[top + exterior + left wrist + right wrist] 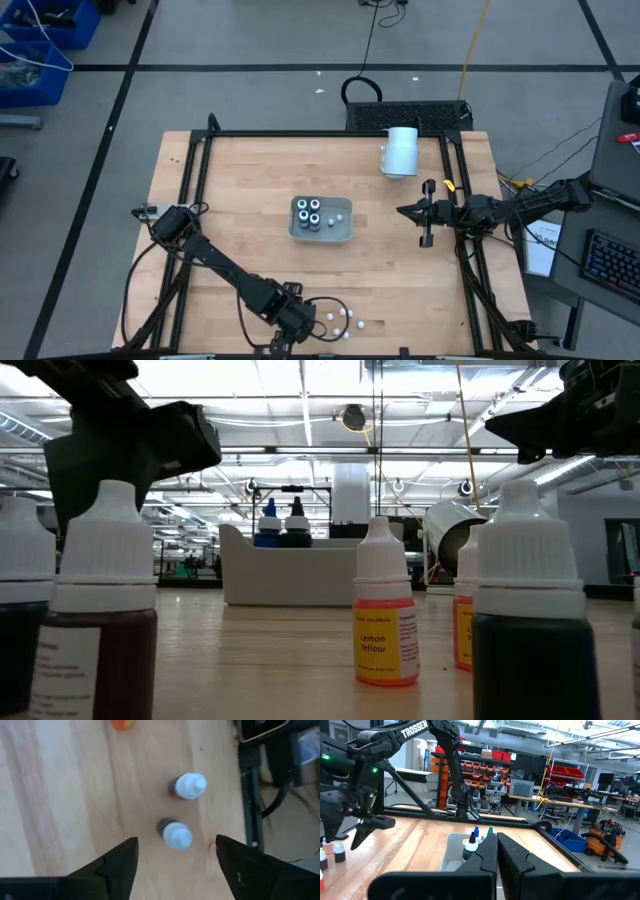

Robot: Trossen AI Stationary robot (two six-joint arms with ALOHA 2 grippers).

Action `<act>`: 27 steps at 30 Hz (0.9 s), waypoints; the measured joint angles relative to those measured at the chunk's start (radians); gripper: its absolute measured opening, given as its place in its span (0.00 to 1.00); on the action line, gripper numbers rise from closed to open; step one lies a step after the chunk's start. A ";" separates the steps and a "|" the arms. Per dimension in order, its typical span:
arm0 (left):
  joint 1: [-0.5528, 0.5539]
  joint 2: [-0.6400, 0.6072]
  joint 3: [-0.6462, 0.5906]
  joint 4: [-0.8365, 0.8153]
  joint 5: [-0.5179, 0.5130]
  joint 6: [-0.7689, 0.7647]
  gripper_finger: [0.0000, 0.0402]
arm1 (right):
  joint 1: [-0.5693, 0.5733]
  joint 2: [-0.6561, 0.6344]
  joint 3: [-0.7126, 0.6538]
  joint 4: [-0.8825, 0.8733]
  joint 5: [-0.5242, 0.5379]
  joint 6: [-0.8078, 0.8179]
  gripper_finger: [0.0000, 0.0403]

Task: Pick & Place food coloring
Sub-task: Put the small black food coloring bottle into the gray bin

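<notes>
i am hovering the left gripper point(175, 857), fingers spread wide, over a white-capped food coloring bottle point(175, 834) near the table's front edge. a second bottle point(189, 786) is standing close by, so a finger could be clipping it on descent. right gripper point(496, 851) is waiting closed beside the tray point(340, 233).

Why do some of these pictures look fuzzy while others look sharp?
Low view: the nearest bottles sit too close to the lens and blur, while the yellow bottle reads sharp. Left wrist view: two white-capped bottles below the open left claw look soft. High view: evenly lit, crisp.
</notes>
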 joint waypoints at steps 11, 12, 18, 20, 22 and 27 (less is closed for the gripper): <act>0.005 0.024 0.000 0.014 -0.040 0.016 0.67 | 0.000 0.000 0.000 0.000 0.000 0.000 0.00; 0.005 0.024 0.000 0.012 -0.041 0.016 0.67 | 0.000 0.000 0.000 -0.002 0.000 0.000 0.00; 0.005 0.030 0.000 0.017 -0.048 0.020 0.59 | 0.000 0.000 0.000 0.000 0.000 0.000 0.00; 0.005 0.030 0.000 0.017 -0.048 0.020 0.55 | 0.000 0.000 0.000 0.000 0.000 0.000 0.00; 0.005 0.030 0.000 0.014 -0.048 0.023 0.50 | 0.000 0.000 0.000 0.000 0.000 0.000 0.00; 0.005 0.030 0.000 0.015 -0.041 0.024 0.39 | 0.000 0.000 0.000 0.000 0.000 0.000 0.00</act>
